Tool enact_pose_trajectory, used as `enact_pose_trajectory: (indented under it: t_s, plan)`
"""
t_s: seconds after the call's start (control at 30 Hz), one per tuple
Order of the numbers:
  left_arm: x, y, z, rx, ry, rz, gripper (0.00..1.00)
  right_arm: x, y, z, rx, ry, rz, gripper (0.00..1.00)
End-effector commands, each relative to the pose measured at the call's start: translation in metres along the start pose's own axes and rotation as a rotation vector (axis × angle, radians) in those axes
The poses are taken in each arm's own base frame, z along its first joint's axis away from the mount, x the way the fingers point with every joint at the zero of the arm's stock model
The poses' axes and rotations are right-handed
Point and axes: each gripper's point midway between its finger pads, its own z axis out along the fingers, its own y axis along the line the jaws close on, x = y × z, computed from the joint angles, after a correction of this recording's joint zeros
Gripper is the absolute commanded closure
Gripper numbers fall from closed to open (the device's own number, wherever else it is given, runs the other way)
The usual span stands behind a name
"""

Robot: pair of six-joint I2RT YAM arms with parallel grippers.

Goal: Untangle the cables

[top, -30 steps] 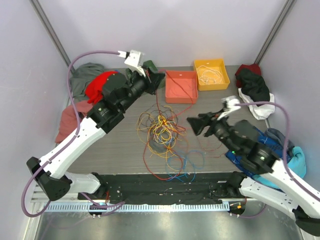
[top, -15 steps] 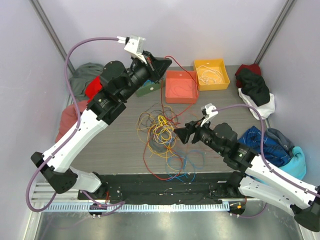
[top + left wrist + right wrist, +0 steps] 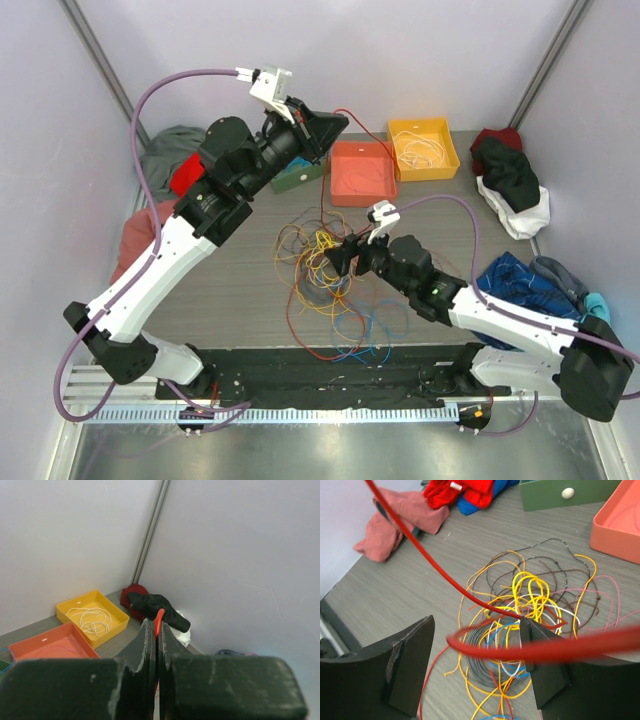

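Note:
The cables (image 3: 322, 262) lie in a tangled heap of yellow, orange, brown, blue, white and red wires at the table's middle, also in the right wrist view (image 3: 530, 605). My left gripper (image 3: 335, 122) is raised high at the back, shut on a red cable (image 3: 158, 621) that runs from its fingertips down to the heap (image 3: 322, 195). My right gripper (image 3: 338, 258) is open and low, right at the heap's right side. In its wrist view (image 3: 477, 645) a blurred red cable loop (image 3: 520, 647) hangs across the gap between its fingers.
An orange tray (image 3: 363, 172) and a yellow tray (image 3: 424, 148) holding a white cable stand at the back. A green box (image 3: 297, 178) is below the left gripper. Clothes lie at back left (image 3: 175, 160), left (image 3: 140, 235) and right (image 3: 510, 175), (image 3: 530, 280).
My right gripper has moved left from the table's right side up to the heap. My left gripper has risen and lifted the red cable higher.

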Motion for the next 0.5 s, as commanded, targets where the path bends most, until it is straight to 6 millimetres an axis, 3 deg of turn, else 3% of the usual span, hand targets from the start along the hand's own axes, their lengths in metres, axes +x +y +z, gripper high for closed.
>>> enact_pose_trajectory:
  t_s: [0.0, 0.07, 0.13, 0.17, 0.2, 0.33, 0.43, 0.47]
  plan:
    - [-0.023, -0.012, -0.005, 0.044, -0.052, -0.009, 1.00, -0.043, -0.004, 0.010, 0.042, -0.225, 0.028, 0.24]
    - [-0.022, -0.013, -0.006, 0.046, -0.049, -0.016, 1.00, -0.055, -0.002, 0.012, 0.027, -0.306, 0.069, 0.25]
    - [-0.021, -0.013, -0.006, 0.048, -0.048, -0.019, 1.00, -0.046, -0.010, 0.017, 0.053, -0.326, 0.099, 0.28]
    - [-0.020, -0.013, -0.006, 0.048, -0.048, -0.020, 1.00, -0.058, -0.006, 0.015, 0.030, -0.397, 0.140, 0.29]
    - [-0.020, -0.012, -0.007, 0.046, -0.049, -0.022, 1.00, -0.053, -0.010, 0.015, 0.037, -0.408, 0.153, 0.31]
    - [-0.020, -0.010, -0.012, 0.034, -0.052, -0.012, 1.00, -0.051, -0.010, 0.015, 0.019, -0.451, 0.230, 0.78]
    - [-0.018, -0.002, -0.019, -0.004, -0.053, 0.014, 1.00, -0.062, -0.005, 0.003, 0.001, -0.481, 0.247, 0.99]
    - [-0.016, 0.001, -0.020, -0.016, -0.052, 0.021, 1.00, -0.067, -0.005, -0.006, 0.008, -0.475, 0.242, 0.99]
